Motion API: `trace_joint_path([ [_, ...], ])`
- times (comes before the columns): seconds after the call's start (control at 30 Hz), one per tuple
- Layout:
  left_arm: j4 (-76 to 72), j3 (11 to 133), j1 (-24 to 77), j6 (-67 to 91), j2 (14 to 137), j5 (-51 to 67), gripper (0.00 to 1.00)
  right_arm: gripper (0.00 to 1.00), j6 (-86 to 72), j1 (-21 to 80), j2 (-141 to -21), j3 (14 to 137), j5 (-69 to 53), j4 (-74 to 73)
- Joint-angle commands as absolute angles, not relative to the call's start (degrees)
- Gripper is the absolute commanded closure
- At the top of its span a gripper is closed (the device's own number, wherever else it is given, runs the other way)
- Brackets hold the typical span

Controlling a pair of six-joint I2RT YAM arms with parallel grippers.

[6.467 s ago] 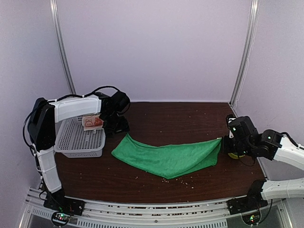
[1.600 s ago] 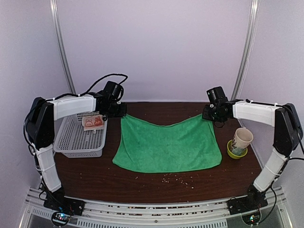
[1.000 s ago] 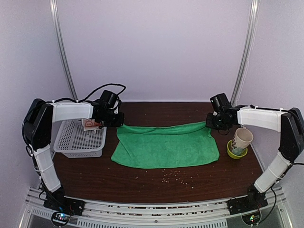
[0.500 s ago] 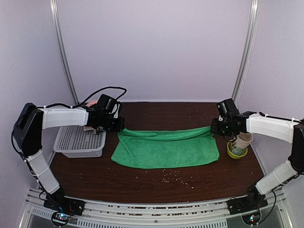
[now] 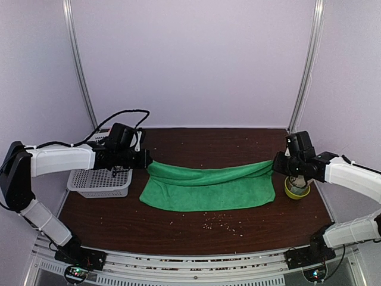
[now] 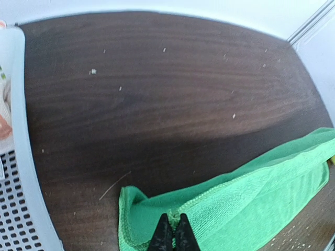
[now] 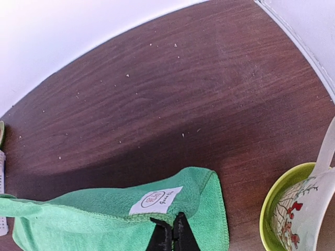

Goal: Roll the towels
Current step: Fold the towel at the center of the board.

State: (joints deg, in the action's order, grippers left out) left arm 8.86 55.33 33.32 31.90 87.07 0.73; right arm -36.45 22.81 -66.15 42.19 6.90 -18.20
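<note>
**Both jaws pinched shut on the green towel's far corners, towel strung left-right**

Left jaws: fully closed, clamping the far-left corner of the green towel (image 5: pixel 208 187). In the left wrist view the tips meet with cloth (image 6: pixel 235 209) bunched around them. Right jaws: fully closed too, clamping the far-right corner, right by the white label (image 7: pixel 155 200) sewn at the hem.

Towel: long axis runs left-right across the worktop (image 5: pixel 208 143), one end at each pair of jaws. The far edge is raised at both corners, sags in the middle and is doubled over toward the near side. The near part lies flat on the worktop, about centred between the arms.

Around:
- White slotted basket (image 5: pixel 98 182), 1, just left of the towel's left end. The left arm (image 5: pixel 59 159) crosses over it and hides most of the inside.
- Pinkish-beige towel (image 6: pixel 3 112) with orange print: only a sliver shows at the basket edge in the left wrist view. Its shape and orientation can't be told.
- Printed cup (image 7: pixel 314 204), 1, standing in a yellow-green dish (image 7: pixel 272 201), just right of the towel's right end, close to the right jaws. In the top view the right arm (image 5: pixel 351 176) covers part of it.
- Pale crumbs (image 5: pixel 220 223) scattered on the worktop near the towel's front edge, more specks on the far side.

Towels counted: 2, green in full view, pinkish one barely seen.
</note>
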Motion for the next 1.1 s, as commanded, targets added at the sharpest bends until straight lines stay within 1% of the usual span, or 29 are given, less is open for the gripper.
trace_joint_path([
  [0.0,3.53,58.03,33.25,31.92,86.77,-0.14,1.00,1.00,-36.51,23.03,-67.30,46.34,9.19,-16.48],
  [0.17,3.78,61.02,33.20,32.18,87.92,-2.66,1.00,1.00,-37.25,22.77,-69.81,48.77,11.26,-17.06],
  [0.33,2.24,58.15,33.21,32.76,82.06,-3.69,1.00,1.00,-36.42,22.80,-62.71,45.47,9.96,-12.77],
  [0.53,1.61,51.68,33.22,33.60,73.71,-0.82,1.00,1.00,-34.31,22.79,-55.60,43.81,8.20,-17.09],
  [0.63,1.23,47.57,33.82,34.36,68.07,1.24,1.00,1.00,-32.68,22.85,-49.72,41.82,4.82,-17.09],
  [0.83,4.97,43.04,35.09,34.62,53.62,1.91,1.00,1.00,-30.23,22.93,-36.98,42.07,1.09,-22.80],
  [0.93,7.01,42.79,35.31,34.35,45.63,2.82,1.00,1.00,-30.05,22.97,-31.50,43.16,-0.01,-25.61],
  [1.07,9.15,43.84,35.50,33.78,40.05,4.41,1.00,1.00,-30.30,23.03,-28.08,44.49,0.11,-28.55],
])
